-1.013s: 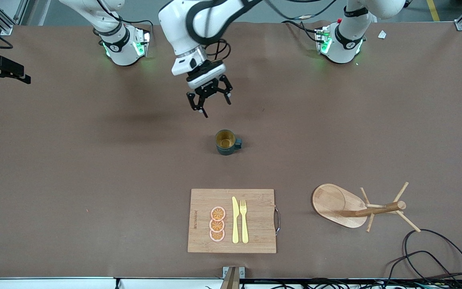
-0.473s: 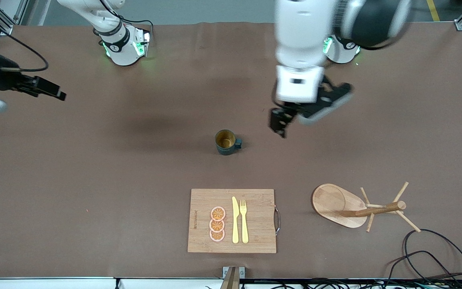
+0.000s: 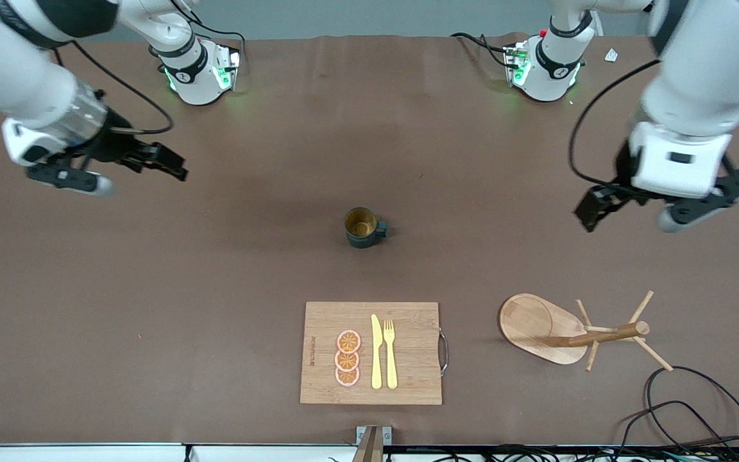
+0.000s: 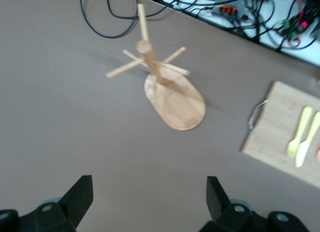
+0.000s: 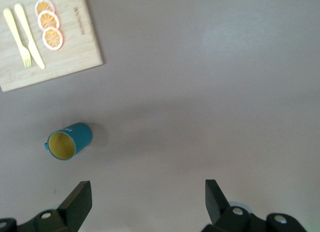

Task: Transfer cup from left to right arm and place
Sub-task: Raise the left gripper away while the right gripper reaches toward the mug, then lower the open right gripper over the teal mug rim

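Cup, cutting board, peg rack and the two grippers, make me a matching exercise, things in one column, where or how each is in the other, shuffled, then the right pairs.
Things:
1. cup
2. orange slices
3. peg rack
4. left gripper

Places or states:
A. on the cutting board, beside the knife
B. open, up over the table near the peg rack
C. upright mid-table, nothing holding it
D. toward the left arm's end, beside the cutting board

Pairs: 1-C, 2-A, 3-D, 4-B
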`<state>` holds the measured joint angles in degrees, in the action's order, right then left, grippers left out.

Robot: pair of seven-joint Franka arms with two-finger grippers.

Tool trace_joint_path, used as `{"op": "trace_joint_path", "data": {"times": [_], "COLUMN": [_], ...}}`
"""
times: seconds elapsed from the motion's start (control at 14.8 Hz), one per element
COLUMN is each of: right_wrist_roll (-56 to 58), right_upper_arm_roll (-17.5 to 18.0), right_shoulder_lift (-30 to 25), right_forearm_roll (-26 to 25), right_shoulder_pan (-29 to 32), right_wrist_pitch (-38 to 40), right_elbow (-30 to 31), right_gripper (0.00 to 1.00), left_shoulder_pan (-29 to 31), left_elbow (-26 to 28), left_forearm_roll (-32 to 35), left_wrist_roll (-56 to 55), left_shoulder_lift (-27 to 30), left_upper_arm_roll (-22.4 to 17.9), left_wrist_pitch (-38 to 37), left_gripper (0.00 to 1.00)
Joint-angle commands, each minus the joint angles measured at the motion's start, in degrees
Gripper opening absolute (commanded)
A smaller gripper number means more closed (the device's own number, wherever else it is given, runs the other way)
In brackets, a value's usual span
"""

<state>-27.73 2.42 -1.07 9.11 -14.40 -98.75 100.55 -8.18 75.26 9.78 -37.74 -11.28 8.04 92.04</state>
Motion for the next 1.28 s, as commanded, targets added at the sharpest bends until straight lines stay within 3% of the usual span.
{"op": "trace_joint_path", "data": {"times": [0.0, 0.27, 0.54, 0.88, 1.22], "right_wrist_roll": [-2.3, -11.8, -12.1, -6.5, -7.0], "right_upper_arm_roll": [-0.7, -0.7, -0.7, -0.6, -0.9], "right_shoulder_lift": [2.8, 9.6, 15.1, 23.0, 29.5], "right_forearm_roll": [-1.6, -3.7, -4.7, -4.5, -5.2], "right_shoulder_pan": [-5.6, -13.8, -17.5, -21.3, -25.4], "right_wrist_pitch": [-3.5, -10.4, -15.8, -19.1, -24.9], "right_elbow": [0.1, -0.8, -1.1, -7.3, -7.6], "right_gripper": [1.0, 1.0, 1.0, 1.0, 1.0], "left_shoulder_pan": [6.8, 9.3, 9.0, 9.0, 9.3], "left_elbow": [1.9, 4.7, 12.1, 12.2, 12.0], "left_forearm_roll": [-4.1, -6.2, -8.7, -8.3, -8.7], "left_wrist_roll": [12.0, 28.2, 29.0, 29.2, 32.8], "left_shoulder_lift": [2.7, 6.1, 11.2, 11.6, 11.2], "left_upper_arm_roll": [0.7, -0.3, -1.7, -0.9, -1.0], "left_wrist_pitch": [-2.3, -7.7, -6.3, -6.2, -6.2], "left_gripper": [1.0, 1.0, 1.0, 1.0, 1.0]}}
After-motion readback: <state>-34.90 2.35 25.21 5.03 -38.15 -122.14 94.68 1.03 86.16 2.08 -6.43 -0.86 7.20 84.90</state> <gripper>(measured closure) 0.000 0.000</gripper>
